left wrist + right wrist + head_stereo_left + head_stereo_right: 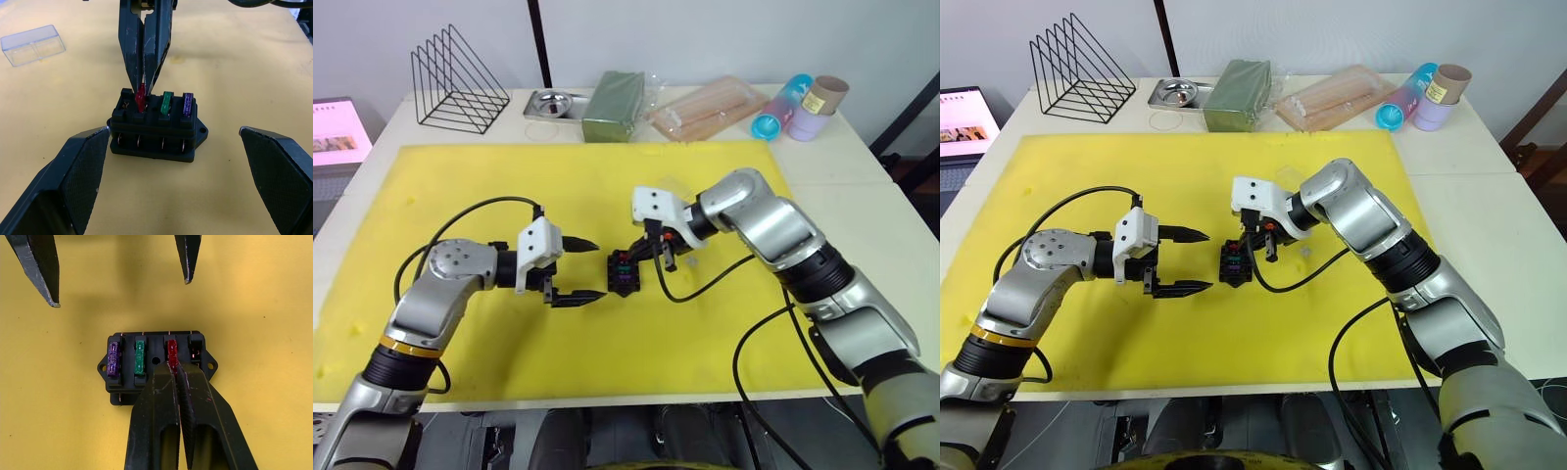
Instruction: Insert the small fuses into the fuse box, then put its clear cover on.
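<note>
We see the right gripper with its two black fingers pressed together on the red fuse, which stands in the third slot of the fuse box, beside the one slot that is bare. The fuse is a thin, translucent red blade, its top edge proud of the box's rim. Next to it sit the green fuse and then the purple fuse at the far end, both seated upright in their slots. The box is a small black block with a row of four slots on top, ribbed sides showing metal contacts, and a mounting ear with a hole at each end.

The left gripper hangs just beside the box on the robot's left, its fingers spread wide apart and touching nothing; the box lies between their tips in the left wrist view.

The box rests on the yellow mat, near its middle. The clear cover, a glassy rectangular cap with a faint central divide, lies on the mat apart from the box, behind the right gripper.

Along the table's far edge we note a wire rack, a metal tray and a green block.
</note>
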Available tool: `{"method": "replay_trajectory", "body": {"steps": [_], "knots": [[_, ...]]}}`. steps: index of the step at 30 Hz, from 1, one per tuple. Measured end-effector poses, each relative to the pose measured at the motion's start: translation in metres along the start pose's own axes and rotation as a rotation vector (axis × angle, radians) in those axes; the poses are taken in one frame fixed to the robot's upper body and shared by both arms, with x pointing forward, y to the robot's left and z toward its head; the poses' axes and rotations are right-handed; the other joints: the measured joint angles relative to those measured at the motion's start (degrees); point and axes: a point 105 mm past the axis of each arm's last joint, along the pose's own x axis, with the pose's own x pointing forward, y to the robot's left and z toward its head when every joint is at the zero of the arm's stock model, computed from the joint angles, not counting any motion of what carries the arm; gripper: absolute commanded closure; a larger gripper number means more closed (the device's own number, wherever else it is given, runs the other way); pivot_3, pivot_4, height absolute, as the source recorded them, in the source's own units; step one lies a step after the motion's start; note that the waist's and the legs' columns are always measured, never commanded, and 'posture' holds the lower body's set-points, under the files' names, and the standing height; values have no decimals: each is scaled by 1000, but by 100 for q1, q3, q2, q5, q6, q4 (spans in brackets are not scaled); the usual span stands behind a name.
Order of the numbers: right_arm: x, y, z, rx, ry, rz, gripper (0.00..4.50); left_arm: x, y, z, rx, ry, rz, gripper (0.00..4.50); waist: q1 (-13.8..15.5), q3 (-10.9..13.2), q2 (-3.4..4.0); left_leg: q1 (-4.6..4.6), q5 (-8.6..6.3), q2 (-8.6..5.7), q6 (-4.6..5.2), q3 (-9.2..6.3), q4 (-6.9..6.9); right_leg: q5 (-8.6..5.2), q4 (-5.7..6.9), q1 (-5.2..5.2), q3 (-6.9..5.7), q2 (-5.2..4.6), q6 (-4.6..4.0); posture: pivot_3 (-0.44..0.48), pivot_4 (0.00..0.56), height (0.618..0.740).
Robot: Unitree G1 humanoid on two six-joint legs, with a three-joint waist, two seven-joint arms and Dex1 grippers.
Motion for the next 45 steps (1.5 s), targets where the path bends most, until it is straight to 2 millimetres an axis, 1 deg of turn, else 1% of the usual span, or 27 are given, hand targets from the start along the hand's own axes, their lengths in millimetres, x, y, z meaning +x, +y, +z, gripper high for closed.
{"method": "replay_trajectory", "body": {"steps": [16,21,30,43,45], "knots": [[4,-1,-2,4,20,26,4392,1,0,1,5,-8,1,0,-5,-1,0,2,0,0,0,0,0,0,0,2,0,1,0,0,150,740],[6,-2,-2,17,34,47,4392,3,3,0,25,-1,6,0,-4,-1,0,2,0,-1,0,1,0,0,0,2,0,1,0,0,150,740],[6,-5,1,-63,109,63,4392,7,10,2,42,-12,8,0,-1,-1,0,2,0,-2,0,0,1,0,0,3,-2,1,0,0,150,740],[6,-4,3,-74,113,58,4392,8,11,0,47,-10,13,0,-2,-1,0,3,0,-1,0,-2,1,0,1,4,-2,0,0,0,150,740],[6,-4,4,-68,113,55,3976,8,11,0,48,-7,14,0,-2,-1,0,3,0,-1,0,-2,1,0,1,4,-2,0,0,0,150,740]]}}
